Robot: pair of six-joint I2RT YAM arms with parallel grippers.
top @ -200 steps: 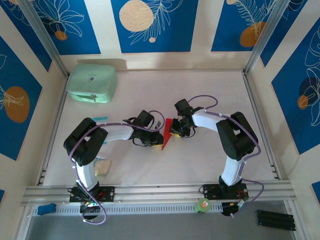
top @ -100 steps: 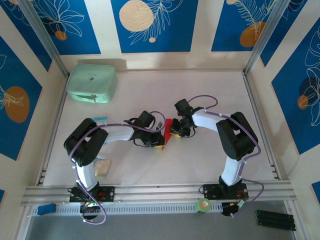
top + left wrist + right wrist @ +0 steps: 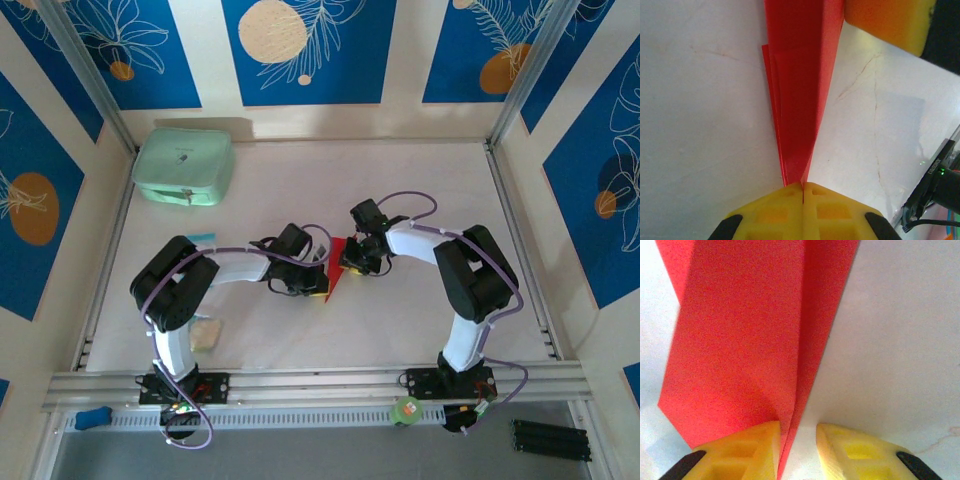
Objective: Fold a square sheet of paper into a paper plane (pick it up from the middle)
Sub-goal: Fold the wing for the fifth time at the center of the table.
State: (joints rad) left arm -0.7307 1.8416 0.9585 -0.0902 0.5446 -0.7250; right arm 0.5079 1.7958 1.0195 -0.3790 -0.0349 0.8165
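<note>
Shutting down hard now, the left gripper (image 3: 803, 187) has brought its yellow foam pads together over the last second, while both arms sit almost where they were in the overhead view. At the heart of it all lies the narrow, bright red paper dart (image 3: 800, 90), flat on the white tabletop (image 3: 430, 190) in the middle, between the two wrists, its layered creases running lengthwise to one sharp tip. That tip is exactly what the left gripper has nipped: pads pressed flush, no gap between them, the red point vanishing into the seam. At the wider end, the right gripper (image 3: 797, 432) stands with its jaws parted, the folded edge of the red paper dart (image 3: 740, 330) running down into the gap and lying against one pad; I can't tell whether that counts as a hold. Seen from above, the red paper dart (image 3: 336, 262) shows as a slim red sliver bridging the two grippers. By the look of it, the main folds are done, as the square is already a dart; what seems left is firming the last crease, perhaps spreading the wings, and letting go. Further out, a mint-green zipped case (image 3: 184, 166) rests at the far left corner and a small pale packet (image 3: 205, 335) lies near the left base.
</note>
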